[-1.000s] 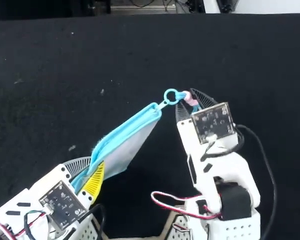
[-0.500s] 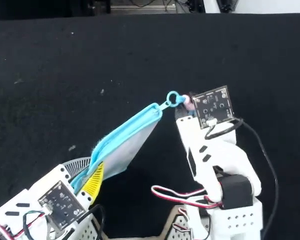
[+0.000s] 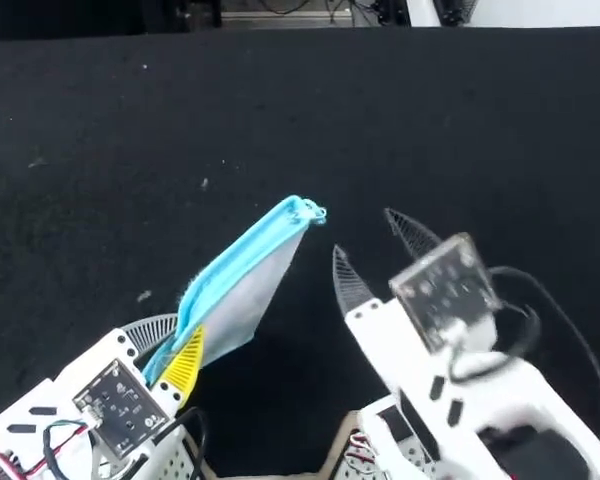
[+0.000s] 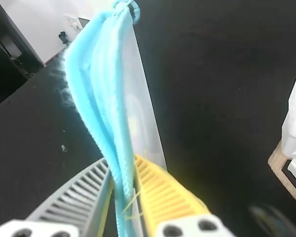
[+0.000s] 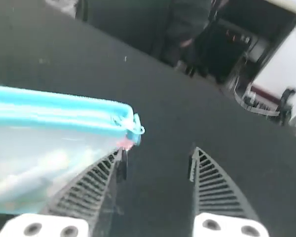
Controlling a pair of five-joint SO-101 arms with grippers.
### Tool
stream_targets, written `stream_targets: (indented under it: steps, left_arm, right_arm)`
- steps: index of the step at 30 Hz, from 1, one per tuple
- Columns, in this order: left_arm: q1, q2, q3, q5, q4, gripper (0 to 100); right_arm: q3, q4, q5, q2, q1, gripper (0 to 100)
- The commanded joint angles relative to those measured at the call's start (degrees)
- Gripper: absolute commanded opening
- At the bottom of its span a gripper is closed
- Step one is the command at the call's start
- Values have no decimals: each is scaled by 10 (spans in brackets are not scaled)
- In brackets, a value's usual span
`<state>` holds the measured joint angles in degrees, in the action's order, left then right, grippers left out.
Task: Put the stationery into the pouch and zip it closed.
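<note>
And here the pouch (image 3: 242,290) hangs in the air at a slant over the black table (image 3: 280,90), its near, low end pinched in the left gripper (image 3: 175,350) and its far end pointing up and away. That gripper is clamped tight on it: in the left wrist view the grey and yellow fingers (image 4: 163,192) press on either side of the blue zipper band, with nothing else between them. The zipper pull (image 3: 315,211) sits right at the far tip of the pouch, and the blue band looks sealed along all the length that shows, so by the look of it the zip has run its full course. Through the clear side, in the right wrist view, pale shapes (image 5: 34,168) lie inside, most likely the stationery, though they are too blurred to name. The right gripper (image 3: 363,232) is spread wide and holds nothing; it hovers near the pull end, apart from the pouch, the pull just beyond one fingertip and off to its side, not in the gap. Judged from this, the packing and zipping look done, and what may be left is setting the pouch down and letting go.
</note>
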<state>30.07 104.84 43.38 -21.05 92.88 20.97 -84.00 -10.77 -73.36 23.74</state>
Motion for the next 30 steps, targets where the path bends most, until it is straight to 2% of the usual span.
stream_targets:
  steps: [1,6,9,14,19,22,30]
  left_arm:
    - [-23,-2,-57,2,-33,30]
    - [-153,-2,-63,1,-100,30]
    - [-217,-3,-44,1,-188,30]
    - [-290,-4,71,1,-390,30]
    - [-312,-4,236,2,-587,30]
    - [-307,-5,320,2,-674,30]
    - [-306,-136,370,4,-749,32]
  right_arm:
    - [-43,-4,-2,0,-16,185]
    - [10,-7,-42,-7,-102,184]
    - [43,-1,-45,-24,-166,176]
    - [134,55,-48,-42,-197,22]
    - [280,133,-60,-47,-197,11]
    - [356,178,-54,-47,-195,11]
    - [487,262,26,-47,-194,11]
